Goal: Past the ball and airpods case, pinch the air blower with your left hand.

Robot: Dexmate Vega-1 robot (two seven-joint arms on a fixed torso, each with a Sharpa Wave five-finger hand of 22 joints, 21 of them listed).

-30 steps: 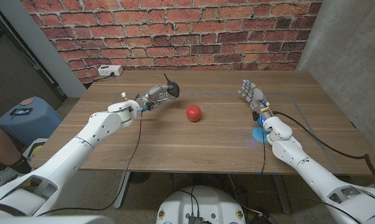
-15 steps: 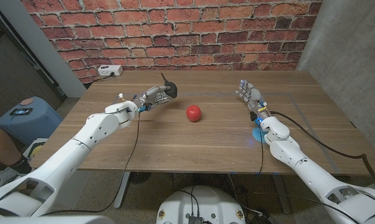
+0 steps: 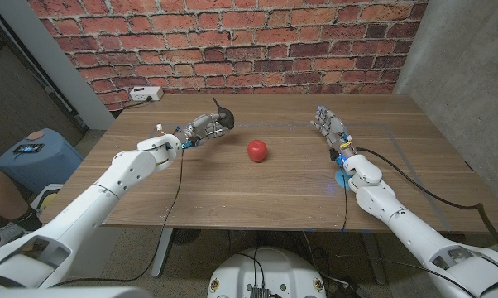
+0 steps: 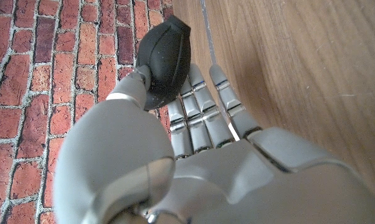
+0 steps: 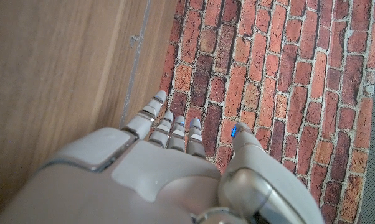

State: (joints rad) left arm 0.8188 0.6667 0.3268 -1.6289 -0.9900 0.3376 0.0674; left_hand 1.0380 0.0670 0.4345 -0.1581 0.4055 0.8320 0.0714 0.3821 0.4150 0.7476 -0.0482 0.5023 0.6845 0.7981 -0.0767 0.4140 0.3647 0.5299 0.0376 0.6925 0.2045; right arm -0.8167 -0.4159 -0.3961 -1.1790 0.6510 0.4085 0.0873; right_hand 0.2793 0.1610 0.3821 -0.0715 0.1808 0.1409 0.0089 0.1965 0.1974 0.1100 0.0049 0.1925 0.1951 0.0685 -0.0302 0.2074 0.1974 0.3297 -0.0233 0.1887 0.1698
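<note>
My left hand is lifted above the table's back left part and pinches the black air blower, nozzle pointing up. In the left wrist view the blower's dark bulb sits between the thumb and the other fingers of that hand. A red ball lies on the wooden table to the right of the blower. My right hand is raised on the right with fingers apart and holds nothing; the right wrist view shows the same hand with its fingers spread.
A brick wall stands behind the table. A white power strip lies at the back left corner. A blue patch shows under my right forearm. A blue stool and a person's leg are at the far left.
My left hand has kept the air blower at about the same height. The right hand has shifted a little to the left. The ball has not moved.
</note>
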